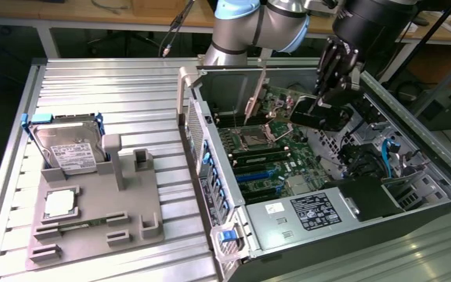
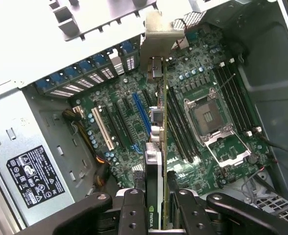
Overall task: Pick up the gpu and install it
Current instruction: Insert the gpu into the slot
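Observation:
My gripper (image 1: 313, 109) hangs over the open computer case (image 1: 209, 176), shut on the gpu (image 1: 276, 101). The card is held on edge, its silver bracket (image 1: 253, 97) pointing toward the exterior view's left. In the wrist view my gripper (image 2: 156, 198) clamps both faces of the gpu (image 2: 157, 147), which I see edge-on with the bracket (image 2: 158, 29) at its far end. The card hovers above the motherboard (image 2: 203, 73), roughly between the blue expansion slot (image 2: 141, 115) and the memory slots (image 2: 176, 122). It is clear of the board.
On the exterior view's left, a grey fixture (image 1: 131, 235) holds a silver hard drive (image 1: 69, 147), a processor (image 1: 59, 202) and a green memory stick (image 1: 77, 223). Inside the case are the power supply (image 1: 312, 211), the open processor socket (image 1: 255, 138) and cables (image 1: 390, 155). The arm's base (image 1: 249, 29) stands behind the case.

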Action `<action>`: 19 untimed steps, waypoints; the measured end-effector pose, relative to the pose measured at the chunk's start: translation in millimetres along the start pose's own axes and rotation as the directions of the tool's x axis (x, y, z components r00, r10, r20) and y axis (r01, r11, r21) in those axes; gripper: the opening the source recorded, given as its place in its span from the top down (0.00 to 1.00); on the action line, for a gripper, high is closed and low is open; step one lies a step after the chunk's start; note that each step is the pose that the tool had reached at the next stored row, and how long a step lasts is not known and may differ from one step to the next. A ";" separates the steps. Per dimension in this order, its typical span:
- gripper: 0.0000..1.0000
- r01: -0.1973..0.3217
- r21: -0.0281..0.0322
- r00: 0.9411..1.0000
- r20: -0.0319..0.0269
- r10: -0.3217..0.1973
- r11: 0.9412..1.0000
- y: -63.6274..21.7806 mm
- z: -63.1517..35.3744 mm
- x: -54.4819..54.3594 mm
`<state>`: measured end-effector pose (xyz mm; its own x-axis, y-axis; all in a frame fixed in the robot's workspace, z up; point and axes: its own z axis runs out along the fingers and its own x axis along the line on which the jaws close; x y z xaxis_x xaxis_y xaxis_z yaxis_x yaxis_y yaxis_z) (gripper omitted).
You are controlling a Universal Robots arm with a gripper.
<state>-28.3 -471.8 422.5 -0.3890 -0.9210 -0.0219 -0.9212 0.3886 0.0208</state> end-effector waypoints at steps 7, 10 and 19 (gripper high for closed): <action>0.73 0.073 -0.002 0.997 -0.001 -0.073 0.997 0.0 0.0 0.0; 0.73 0.094 -0.002 0.996 -0.002 -0.094 0.996 0.0 0.0 0.0; 0.73 0.158 -0.004 0.987 -0.003 -0.158 0.987 0.0 0.0 0.0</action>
<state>-28.3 -471.8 422.5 -0.2384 -0.9709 -0.0218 -0.9710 0.2380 0.0209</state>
